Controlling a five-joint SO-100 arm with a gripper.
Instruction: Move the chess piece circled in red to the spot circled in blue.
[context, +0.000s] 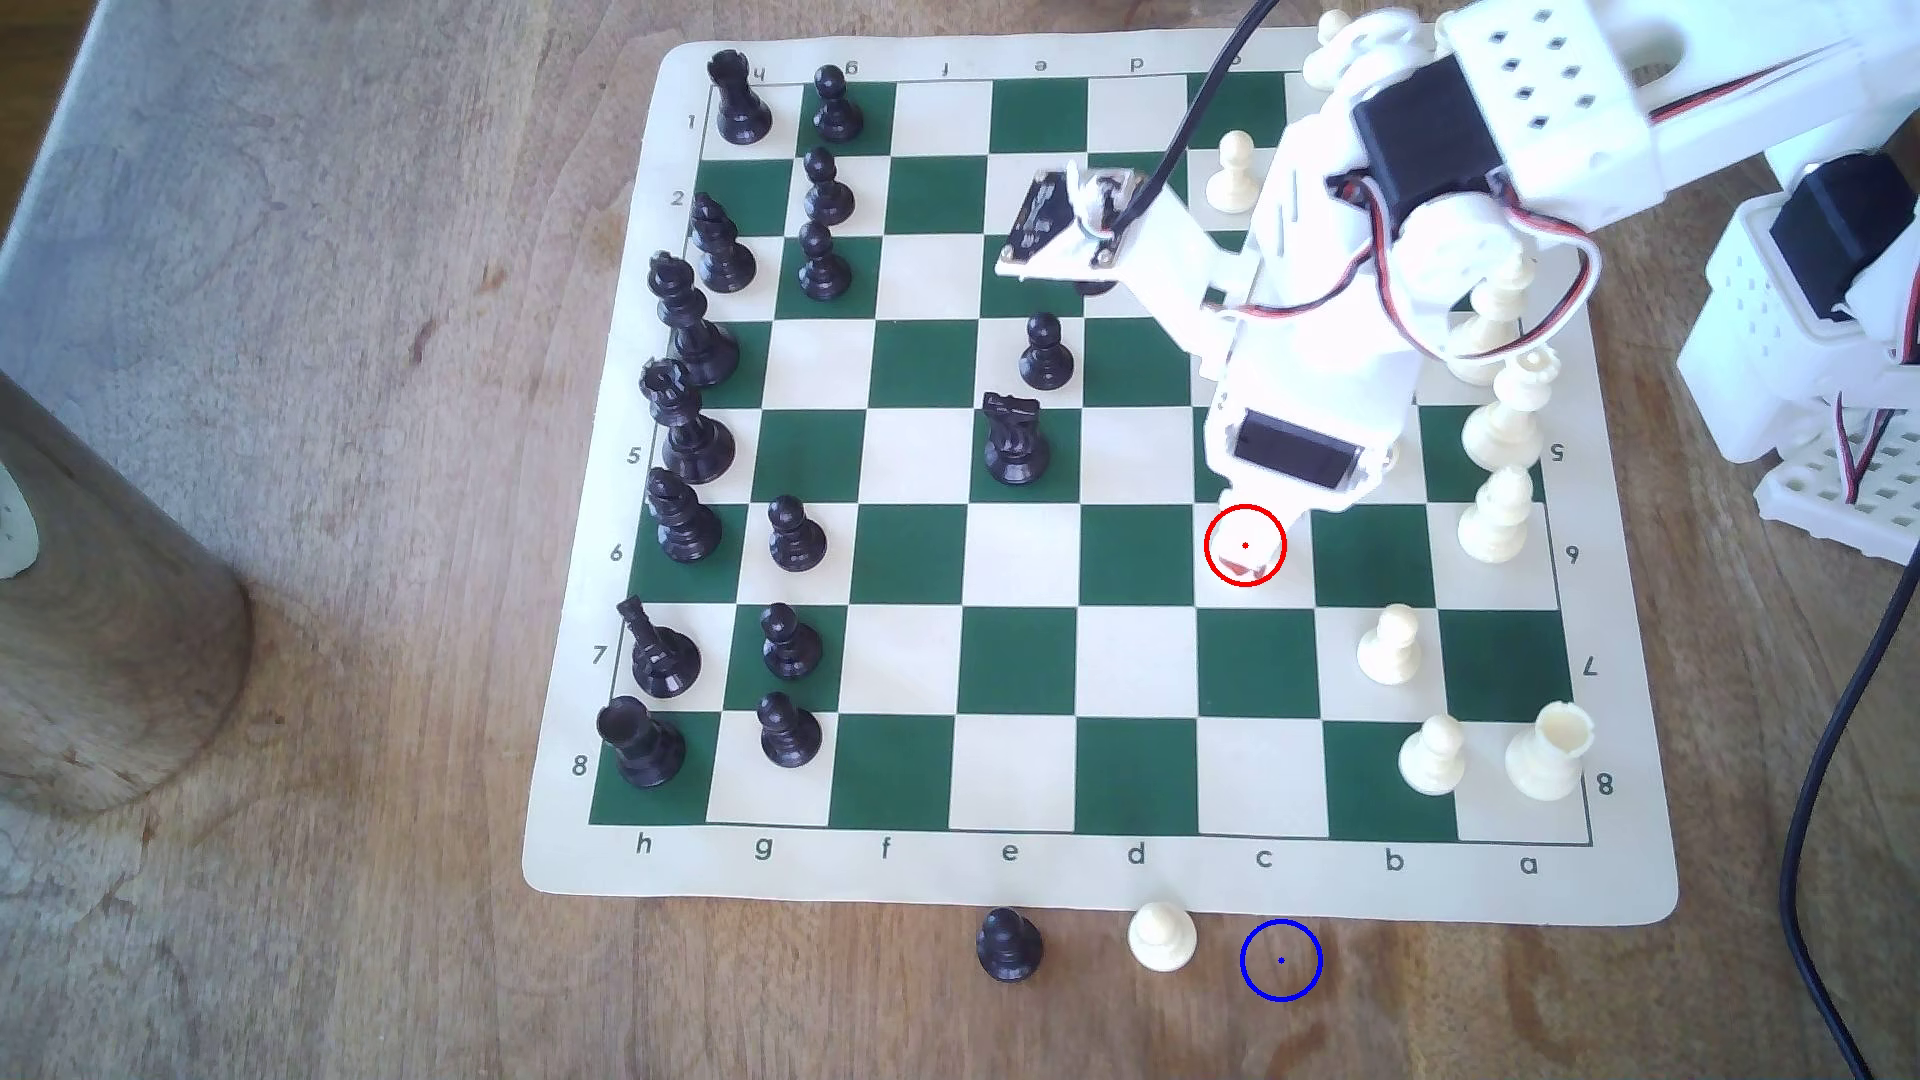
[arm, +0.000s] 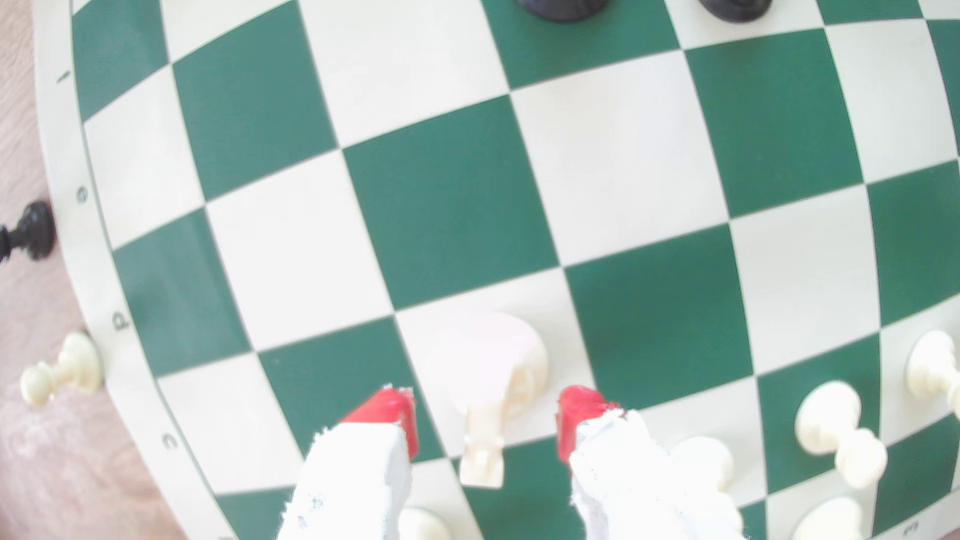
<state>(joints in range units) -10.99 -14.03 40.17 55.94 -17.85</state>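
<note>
The task is at its start: the white knight (arm: 488, 384) stands on its board square inside the red ring, not yet gripped. The gripper (arm: 485, 420) hangs over it, jaws half open and closing with a red-tipped finger on either side, holding nothing. Gripping, lifting and carrying remain; the blue-ringed spot (context: 1281, 961) on the worktop, off the board's near edge just right of a white pawn (context: 1162, 936), is bare.

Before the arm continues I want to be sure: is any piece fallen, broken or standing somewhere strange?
Nothing looks fallen. Only a black plastic pawn and a cream plastic pawn stand off the green-and-cream board mat, on the wooden table.
</note>
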